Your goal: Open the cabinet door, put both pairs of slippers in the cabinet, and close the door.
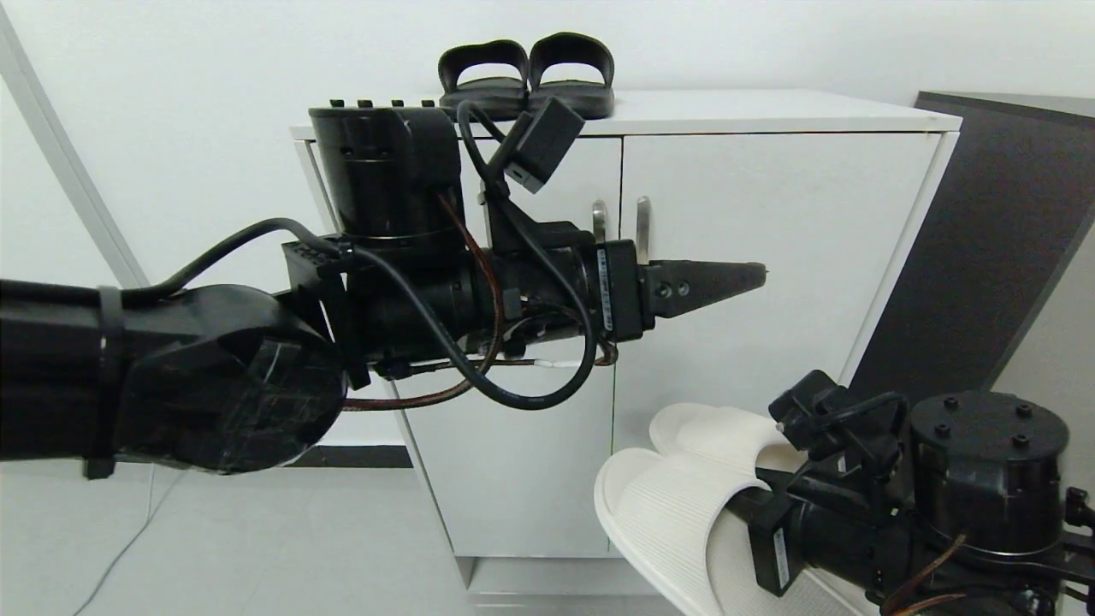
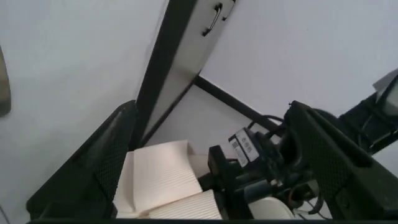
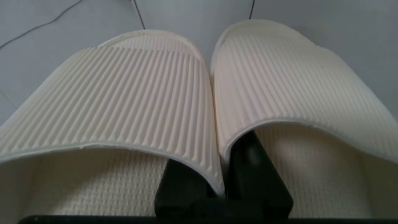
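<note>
Here, right end effector (image 3: 221, 179) grips white slippers (image 1: 676, 513); left end effector (image 1: 734, 275), seemingly spread, faces shut cabinet (image 1: 770, 222).

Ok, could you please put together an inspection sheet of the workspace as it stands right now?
Surface: white cabinet top, carrying the black slippers; pale floor below.
Job's things: cabinet doors both shut, handles side by side at the middle; white slippers held as a pair, low in front of the right door.
Clutter: nothing seen.
End effectors: left end effector open, beside the handles, across the right door; right end effector shut on the white slippers.
Cables: black cables loop from the left arm; thin cable on the floor.
Surroundings: white wall; dark panel right of the cabinet.
</note>
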Robot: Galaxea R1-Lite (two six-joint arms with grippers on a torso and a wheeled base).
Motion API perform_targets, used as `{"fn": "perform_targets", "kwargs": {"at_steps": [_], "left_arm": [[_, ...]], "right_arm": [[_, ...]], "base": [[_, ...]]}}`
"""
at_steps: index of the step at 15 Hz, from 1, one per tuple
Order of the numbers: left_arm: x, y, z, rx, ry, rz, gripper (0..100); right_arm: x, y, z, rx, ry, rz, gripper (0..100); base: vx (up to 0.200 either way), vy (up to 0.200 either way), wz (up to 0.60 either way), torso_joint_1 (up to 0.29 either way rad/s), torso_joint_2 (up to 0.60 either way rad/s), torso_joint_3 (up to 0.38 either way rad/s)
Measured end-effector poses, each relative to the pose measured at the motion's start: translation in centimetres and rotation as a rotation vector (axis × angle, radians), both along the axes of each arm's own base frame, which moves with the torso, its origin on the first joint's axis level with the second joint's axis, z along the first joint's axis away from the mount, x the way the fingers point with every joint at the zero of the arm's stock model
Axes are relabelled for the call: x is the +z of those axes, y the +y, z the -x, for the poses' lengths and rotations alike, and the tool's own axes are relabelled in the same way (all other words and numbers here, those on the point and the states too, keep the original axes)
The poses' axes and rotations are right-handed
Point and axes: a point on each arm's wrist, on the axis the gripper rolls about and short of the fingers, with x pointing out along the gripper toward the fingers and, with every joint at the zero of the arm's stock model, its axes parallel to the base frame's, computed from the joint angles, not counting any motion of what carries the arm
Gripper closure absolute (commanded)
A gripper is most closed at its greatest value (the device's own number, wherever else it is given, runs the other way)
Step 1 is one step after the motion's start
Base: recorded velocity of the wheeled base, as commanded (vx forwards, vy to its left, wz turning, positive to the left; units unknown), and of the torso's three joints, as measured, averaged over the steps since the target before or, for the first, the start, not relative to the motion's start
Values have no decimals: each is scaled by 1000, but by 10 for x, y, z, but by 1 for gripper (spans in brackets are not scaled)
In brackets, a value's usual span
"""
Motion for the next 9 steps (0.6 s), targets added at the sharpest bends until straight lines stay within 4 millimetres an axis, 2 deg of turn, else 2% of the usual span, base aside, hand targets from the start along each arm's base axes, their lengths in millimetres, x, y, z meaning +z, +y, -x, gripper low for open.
{"fn": "perform_targets", "kwargs": {"at_steps": [5, 9], "left_arm": [[-1, 9, -22, 112, 11, -3, 0], [-3, 4, -38, 232, -1, -10, 0]], "right_arm": [[0, 0, 0, 0, 0, -1, 100], [0, 0, -1, -4, -1, 0, 100]], "base": [[0, 0, 0, 0, 0, 0], [0, 0, 0, 0, 0, 0]]}}
